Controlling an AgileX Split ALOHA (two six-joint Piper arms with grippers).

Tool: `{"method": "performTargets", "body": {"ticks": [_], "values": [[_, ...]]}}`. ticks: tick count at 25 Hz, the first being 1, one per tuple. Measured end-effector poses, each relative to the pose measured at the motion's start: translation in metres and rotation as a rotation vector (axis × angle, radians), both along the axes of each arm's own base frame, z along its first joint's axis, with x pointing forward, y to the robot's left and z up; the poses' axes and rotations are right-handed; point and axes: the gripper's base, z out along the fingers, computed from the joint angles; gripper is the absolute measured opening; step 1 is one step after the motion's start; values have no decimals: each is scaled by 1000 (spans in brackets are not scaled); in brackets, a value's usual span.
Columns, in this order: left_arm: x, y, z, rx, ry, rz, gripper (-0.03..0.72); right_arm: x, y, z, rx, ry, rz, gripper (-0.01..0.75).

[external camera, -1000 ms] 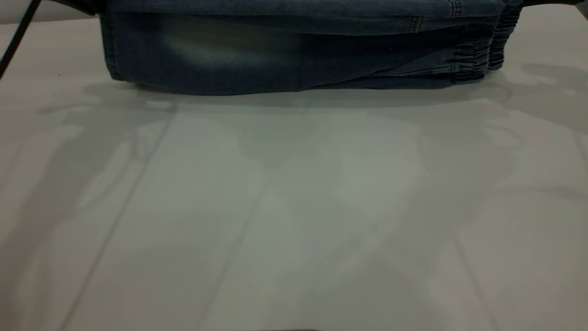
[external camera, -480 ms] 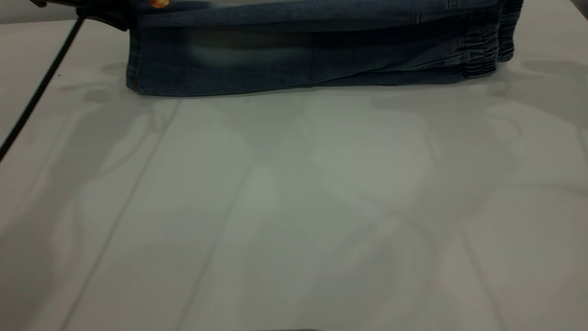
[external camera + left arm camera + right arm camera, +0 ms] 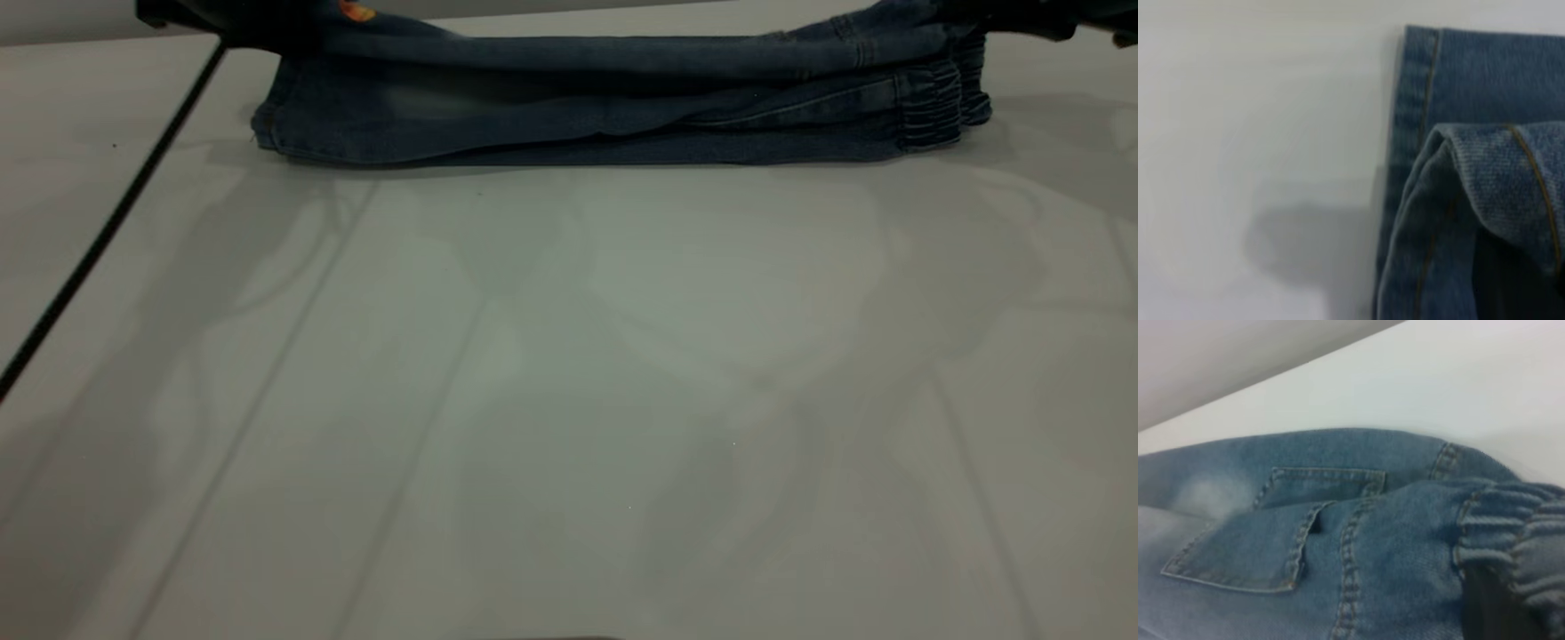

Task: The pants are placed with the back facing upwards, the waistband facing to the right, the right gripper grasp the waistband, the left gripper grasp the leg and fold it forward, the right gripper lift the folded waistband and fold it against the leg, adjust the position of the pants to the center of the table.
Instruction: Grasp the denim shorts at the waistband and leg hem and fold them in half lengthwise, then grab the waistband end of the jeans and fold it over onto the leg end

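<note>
Overhead, the left gripper (image 3: 213,20) pinches the leg (image 3: 373,27), the right gripper (image 3: 1022,13) clamps the waistband (image 3: 933,107).

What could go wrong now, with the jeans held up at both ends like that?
The left gripper holds only the leg hem, so that fold could slip out and fall crooked. The upper layer sags between it and the right gripper at the waistband, so it may land wrinkled. The pants also sit near the table's far edge.

both grippers (image 3: 222,22) mostly cropped
</note>
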Motion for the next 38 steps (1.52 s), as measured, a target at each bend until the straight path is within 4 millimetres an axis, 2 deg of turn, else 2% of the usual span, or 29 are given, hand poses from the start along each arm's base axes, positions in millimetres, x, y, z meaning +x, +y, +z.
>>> {"method": "performTargets", "body": {"ticks": [4,7,11,14,16,17,21,25,30,38], "values": [[4,-4,-8,0,-63,-6,47,7,-1,-1,-13,-23,13,60],[5,-6,-7,14,-101,-25,79,11,-2,0,-16,-37,13,131],[7,-7,-3,35,-150,-51,188,19,-2,10,-10,-81,26,334],[7,-8,-3,38,-154,-55,283,28,-2,21,-3,-129,39,517],[7,-8,-3,36,-154,-54,319,32,-3,27,4,-145,35,627],[7,-8,-3,37,-154,-54,330,32,-3,27,9,-144,31,657],[6,-8,-5,42,-118,-57,342,30,-2,25,20,-95,41,675],[-4,-11,-3,61,31,-70,342,23,0,20,66,8,71,675],[-9,-13,27,124,177,-119,343,10,-2,16,170,170,127,630],[-6,-14,46,177,284,-165,343,-5,-10,3,172,387,119,595]]}}
